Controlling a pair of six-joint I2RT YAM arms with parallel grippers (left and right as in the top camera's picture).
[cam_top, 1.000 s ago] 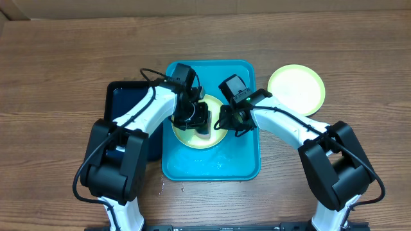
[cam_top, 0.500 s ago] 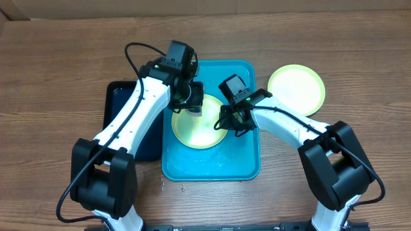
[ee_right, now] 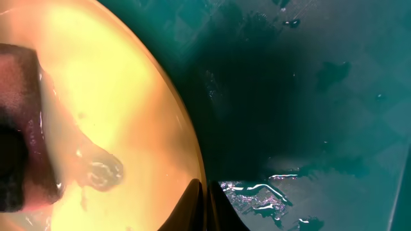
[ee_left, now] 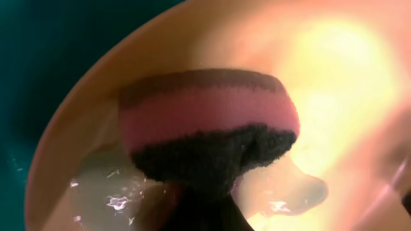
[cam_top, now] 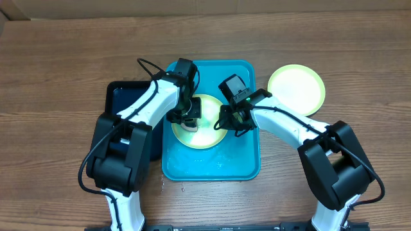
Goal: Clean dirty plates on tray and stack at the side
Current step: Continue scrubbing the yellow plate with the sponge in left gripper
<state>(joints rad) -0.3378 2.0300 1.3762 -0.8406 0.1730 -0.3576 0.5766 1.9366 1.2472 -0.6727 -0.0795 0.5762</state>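
Observation:
A pale lime-green plate [cam_top: 207,128] lies on the turquoise tray [cam_top: 244,154]. My left gripper [cam_top: 187,119] is shut on a pink sponge with a dark scrub layer [ee_left: 205,122]. It presses the sponge onto the plate's [ee_left: 334,77] wet left part, where soapy water pools. My right gripper [cam_top: 226,123] is shut on the plate's right rim, with its fingers [ee_right: 192,208] pinching the edge of the plate [ee_right: 115,96] over the wet tray [ee_right: 308,96]. A second lime-green plate [cam_top: 296,88] sits on the table to the right of the tray.
A narrower dark navy tray [cam_top: 125,102] lies against the turquoise tray's left side, under my left arm. Brown wooden table [cam_top: 64,58] surrounds both trays. Water drops lie on the turquoise tray floor near its front.
My left gripper swept the sponge to the plate's far rim and has come back toward its left-middle. The right gripper and the plate have stayed put.

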